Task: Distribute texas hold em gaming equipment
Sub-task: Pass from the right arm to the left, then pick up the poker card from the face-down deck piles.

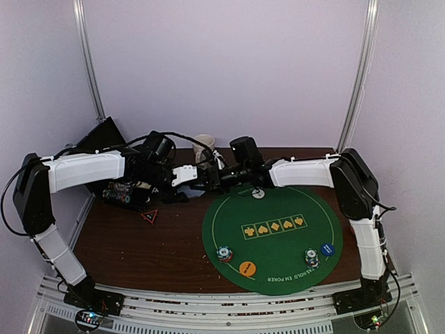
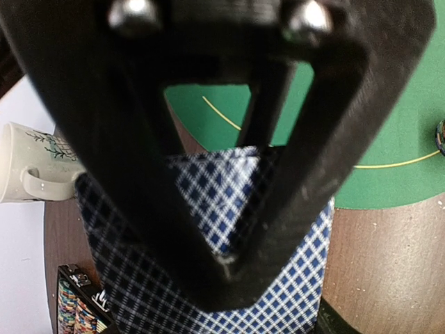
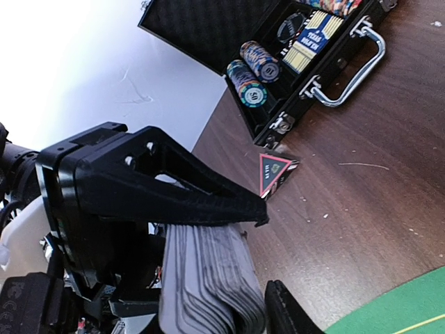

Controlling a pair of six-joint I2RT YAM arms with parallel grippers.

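Observation:
The deck of grey-blue-backed playing cards (image 2: 285, 278) hangs between both grippers over the brown table, left of the green mat (image 1: 278, 209). My left gripper (image 1: 191, 175) is part open; one of its fingers (image 3: 174, 195) is over the deck's patterned back. My right gripper (image 1: 214, 179) holds the deck by its edges; one of its fingers (image 2: 208, 229) lies across the cards' edges. Two chip stacks (image 1: 224, 254) (image 1: 312, 258), an orange disc (image 1: 247, 268), a blue disc (image 1: 327, 249) and a white disc (image 1: 259, 194) lie on the mat.
An open black case (image 1: 128, 193) with chip rows and a card box stands at the back left, also in the right wrist view (image 3: 278, 42). A small triangular marker (image 1: 150, 216) lies in front of it. A beige mug (image 1: 204, 145) stands behind the grippers.

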